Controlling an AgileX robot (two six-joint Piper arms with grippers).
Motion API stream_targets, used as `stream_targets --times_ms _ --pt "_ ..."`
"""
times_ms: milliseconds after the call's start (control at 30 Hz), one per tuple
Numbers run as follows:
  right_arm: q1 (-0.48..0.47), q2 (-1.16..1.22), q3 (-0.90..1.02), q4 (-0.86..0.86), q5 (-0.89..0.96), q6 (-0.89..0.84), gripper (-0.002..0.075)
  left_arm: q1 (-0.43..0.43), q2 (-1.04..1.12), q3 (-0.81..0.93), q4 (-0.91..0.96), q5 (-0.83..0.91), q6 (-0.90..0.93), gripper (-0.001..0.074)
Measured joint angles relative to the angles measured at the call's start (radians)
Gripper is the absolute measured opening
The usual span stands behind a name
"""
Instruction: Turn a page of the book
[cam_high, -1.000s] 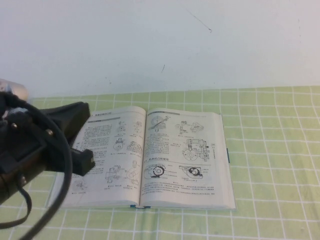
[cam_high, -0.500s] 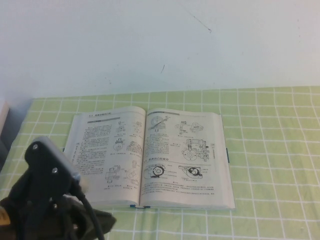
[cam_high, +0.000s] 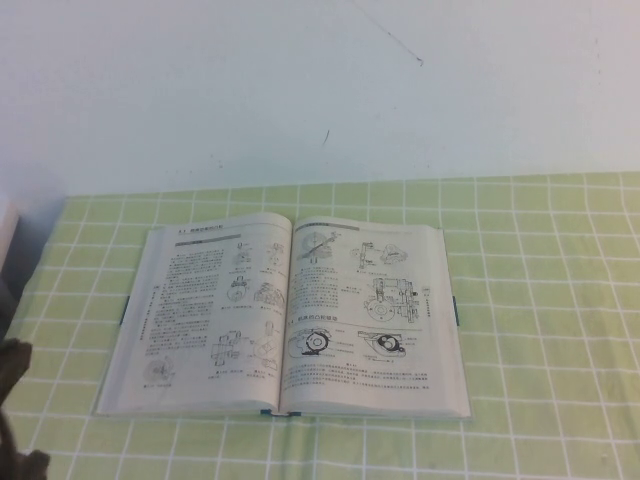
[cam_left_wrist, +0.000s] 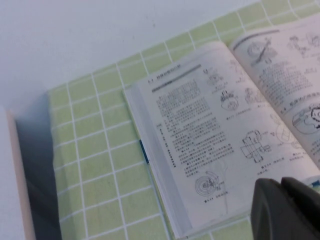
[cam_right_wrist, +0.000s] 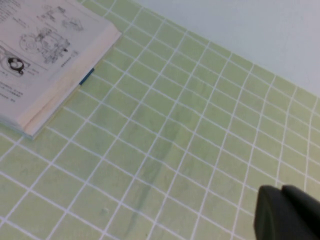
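The book lies open and flat on the green checked cloth, dark teal cover edges showing at both sides. Its pages of text and mechanical drawings lie flat; no page is lifted. My left gripper is shut and empty, hovering off the near left corner of the book; only a dark bit of that arm shows at the high view's lower left edge. My right gripper is shut and empty over bare cloth, well to the right of the book.
The green checked cloth covers the table up to a white wall behind. A white object stands at the far left edge; it also shows in the left wrist view.
My left arm, which stood over the book's left page, has pulled back down and to the left, almost out of the high view. The book has not moved.
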Motion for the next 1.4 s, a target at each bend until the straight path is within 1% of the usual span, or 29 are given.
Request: stream_targets --times_ms 100,200,300,433,633,1233,1333,1400 --pt "0.000 -0.071 0.093 0.000 -0.071 0.016 0.0002 0.000 -0.124 0.073 0.023 -0.017 -0.019 -0.0004" --pt "0.000 -0.118 0.158 0.000 -0.087 0.025 0.0002 0.000 -0.231 0.149 0.028 -0.022 -0.022 -0.0004" --pt "0.000 -0.128 0.180 0.000 -0.102 0.031 0.0001 0.000 -0.312 0.198 0.028 -0.022 -0.022 -0.0004" --pt "0.000 -0.129 0.181 0.000 -0.106 0.031 -0.0001 0.000 -0.373 0.211 0.028 -0.024 -0.022 -0.0004" --pt "0.000 -0.129 0.181 0.000 -0.053 0.031 -0.0001 0.000 -0.386 0.213 0.028 -0.029 -0.022 -0.0004" --pt "0.000 -0.129 0.181 0.000 -0.052 0.033 -0.0002 0.001 -0.390 0.213 0.047 -0.013 -0.028 -0.0004" --pt "0.000 -0.129 0.181 0.000 -0.052 0.033 -0.0002 0.041 -0.402 0.214 0.018 -0.007 -0.041 -0.0004" --pt "0.000 -0.129 0.182 0.000 -0.052 0.033 -0.0002 0.101 -0.410 0.224 -0.041 -0.012 -0.045 -0.0004"
